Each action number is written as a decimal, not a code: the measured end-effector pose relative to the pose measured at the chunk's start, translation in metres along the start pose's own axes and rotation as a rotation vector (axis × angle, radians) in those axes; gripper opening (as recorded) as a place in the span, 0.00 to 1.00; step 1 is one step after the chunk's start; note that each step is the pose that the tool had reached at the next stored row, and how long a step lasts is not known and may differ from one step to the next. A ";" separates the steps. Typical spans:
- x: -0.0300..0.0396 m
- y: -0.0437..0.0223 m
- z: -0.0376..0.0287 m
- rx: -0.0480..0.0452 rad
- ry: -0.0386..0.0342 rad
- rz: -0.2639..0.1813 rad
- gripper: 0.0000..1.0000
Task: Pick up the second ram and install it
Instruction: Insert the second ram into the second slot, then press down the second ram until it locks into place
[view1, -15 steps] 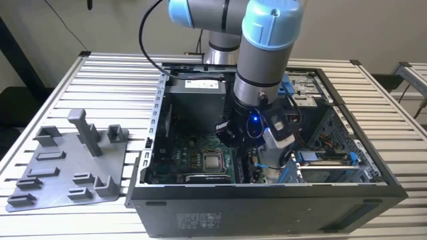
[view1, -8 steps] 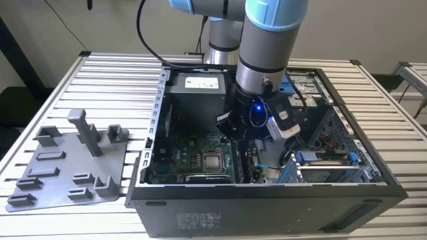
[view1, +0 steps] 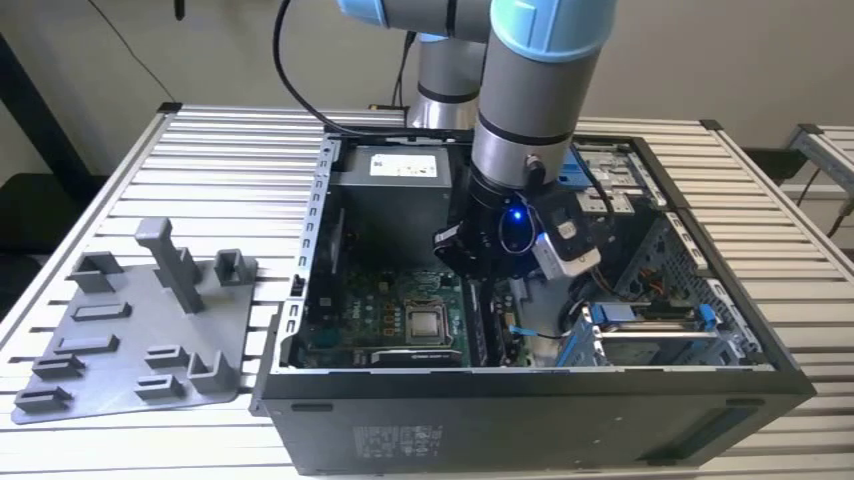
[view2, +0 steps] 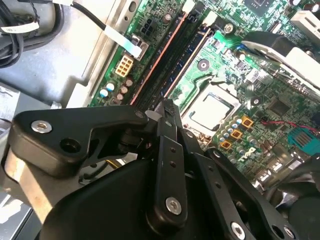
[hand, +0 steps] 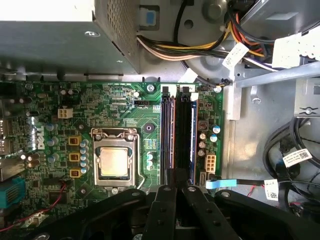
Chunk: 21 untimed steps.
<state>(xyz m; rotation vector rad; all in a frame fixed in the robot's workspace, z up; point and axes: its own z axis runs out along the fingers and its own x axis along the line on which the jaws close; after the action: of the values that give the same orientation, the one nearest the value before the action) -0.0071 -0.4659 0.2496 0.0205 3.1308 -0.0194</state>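
Note:
My gripper (view1: 483, 283) is down inside the open computer case (view1: 534, 400), over the memory slots of the green motherboard (hand: 125, 105). Its black fingers are shut together. In both wrist views the tips (hand: 176, 176) (view2: 165, 106) sit partway along the second ram (hand: 183, 130) (view2: 175, 60), a long dark board standing in a slot. The fingers do not pinch it; whether they rest on it, I cannot tell. Beside it lies another long slot (hand: 166, 130) with an orange edge.
The processor socket (hand: 114, 161) lies beside the slots. The grey power-supply box (view1: 400, 165) and a bundle of cables (hand: 200, 47) fill the far end of the case. A drive cage (view1: 654, 330) stands on the exterior view's right. A grey tray with upright posts (view1: 134, 340) lies outside, left.

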 end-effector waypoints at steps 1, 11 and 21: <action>0.0000 0.0000 0.0000 -0.0001 0.0000 0.000 0.11; 0.0000 0.0000 0.0000 -0.0017 0.0001 0.000 0.11; 0.0000 0.0000 0.0000 -0.0030 0.0000 -0.008 0.11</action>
<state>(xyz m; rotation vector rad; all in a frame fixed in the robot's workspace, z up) -0.0071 -0.4659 0.2496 0.0082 3.1309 -0.0148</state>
